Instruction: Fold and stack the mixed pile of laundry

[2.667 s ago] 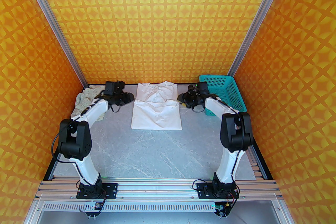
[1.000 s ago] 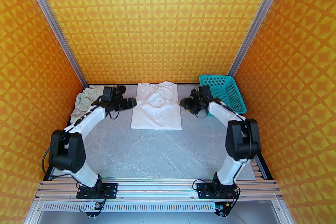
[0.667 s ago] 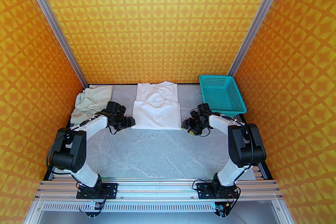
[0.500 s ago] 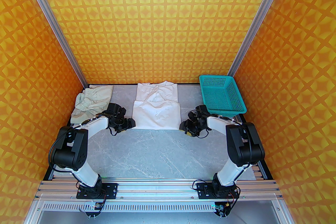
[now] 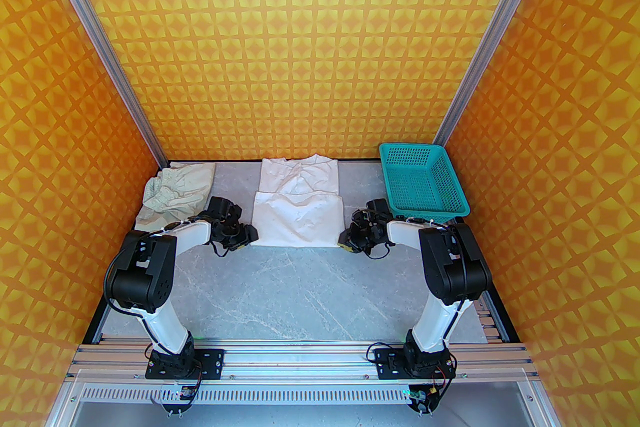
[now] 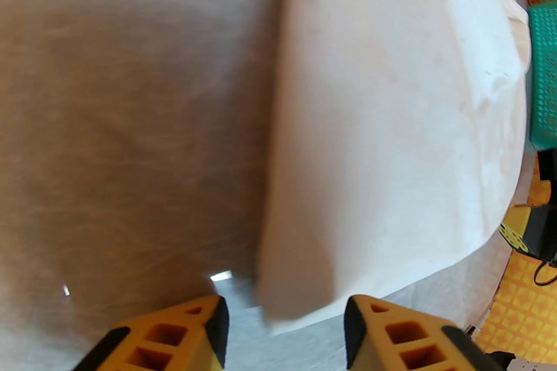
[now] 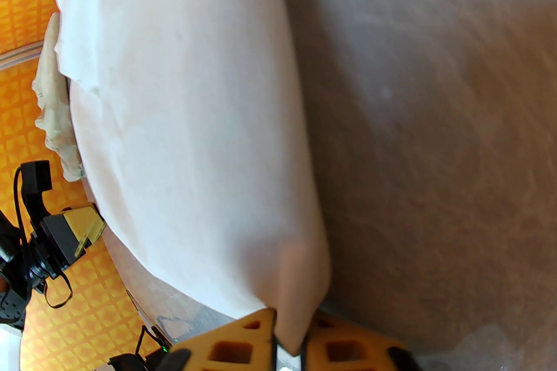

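Folded white shirt (image 5: 298,215) is lying by the far edge of the worktop (image 5: 300,295). The right fingers (image 7: 235,343) are pinching its near right corner. The left fingers (image 6: 174,334) are standing apart at its near left corner. Crumpled beige piece (image 5: 175,192) is sitting in the far left corner.

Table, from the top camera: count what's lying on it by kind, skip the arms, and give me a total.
Garments: 2, a white shirt and a beige piece
Baskets: 1, a teal basket
Total: 3

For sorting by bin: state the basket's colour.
Teal; the basket shows best in the top external view.
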Available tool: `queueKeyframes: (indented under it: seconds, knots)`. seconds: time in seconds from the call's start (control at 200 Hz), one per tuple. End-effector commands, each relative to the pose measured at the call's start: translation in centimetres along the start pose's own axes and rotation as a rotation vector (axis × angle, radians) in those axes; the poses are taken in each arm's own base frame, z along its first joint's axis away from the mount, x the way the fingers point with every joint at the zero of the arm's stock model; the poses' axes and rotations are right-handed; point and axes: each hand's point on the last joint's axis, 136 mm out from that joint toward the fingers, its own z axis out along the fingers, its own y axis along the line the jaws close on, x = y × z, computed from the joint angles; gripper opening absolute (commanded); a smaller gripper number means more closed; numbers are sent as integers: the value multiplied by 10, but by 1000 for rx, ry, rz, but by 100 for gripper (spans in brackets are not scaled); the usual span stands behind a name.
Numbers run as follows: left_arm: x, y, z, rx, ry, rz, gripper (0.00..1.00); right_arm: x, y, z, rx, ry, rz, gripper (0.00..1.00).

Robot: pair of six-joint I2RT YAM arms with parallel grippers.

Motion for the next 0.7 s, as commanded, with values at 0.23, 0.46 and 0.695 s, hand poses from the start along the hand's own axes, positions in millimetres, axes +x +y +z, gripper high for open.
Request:
queueKeyframes:
  seconds: [0.23,0.46,0.695]
  knots:
    - [1,-12,-1,40,4,-9,46,-9,14,-2,-52,-54,-8,0]
    - [3,-4,6,28,-7,-20,29,-5,10,2,-56,-48,8,0]
    - [-2,-14,-5,77,-94,18,0,3,4,-1,-48,-57,11,0]
